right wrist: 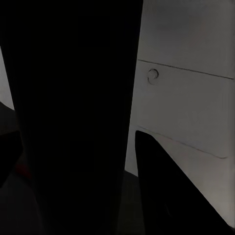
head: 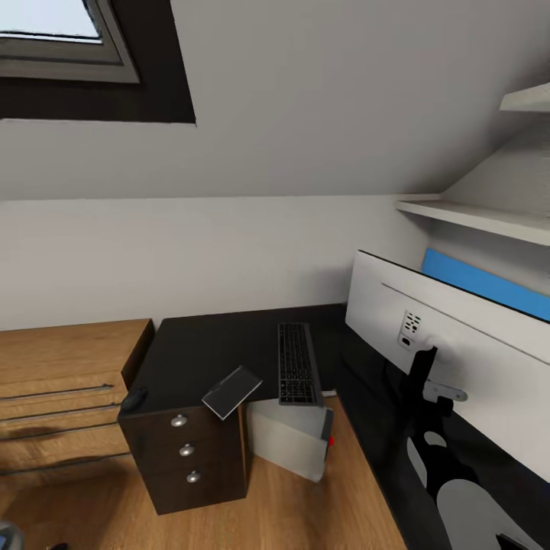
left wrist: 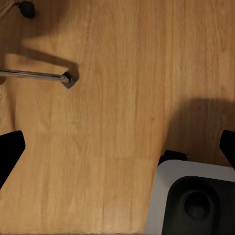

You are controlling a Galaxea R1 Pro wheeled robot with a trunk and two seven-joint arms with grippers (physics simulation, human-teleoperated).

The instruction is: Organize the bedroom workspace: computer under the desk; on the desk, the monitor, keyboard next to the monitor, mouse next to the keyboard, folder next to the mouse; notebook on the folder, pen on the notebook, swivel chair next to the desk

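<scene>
The black desk carries the keyboard. The notebook overhangs its front edge and the mouse sits at its left corner. The white computer stands on the floor under it. The monitor shows its pale back, tilted over the desk's right wing. My right gripper is shut on its black stand. My left gripper hangs open over bare floor near the swivel chair's chrome leg. A thin white sliver by the keyboard may be the pen. The folder is barely in view on the swivel chair.
A light wooden drawer chest stands left of the desk. White shelves and a blue wall panel lie behind the monitor. A skylight sits in the sloped ceiling. My own base is below the left gripper.
</scene>
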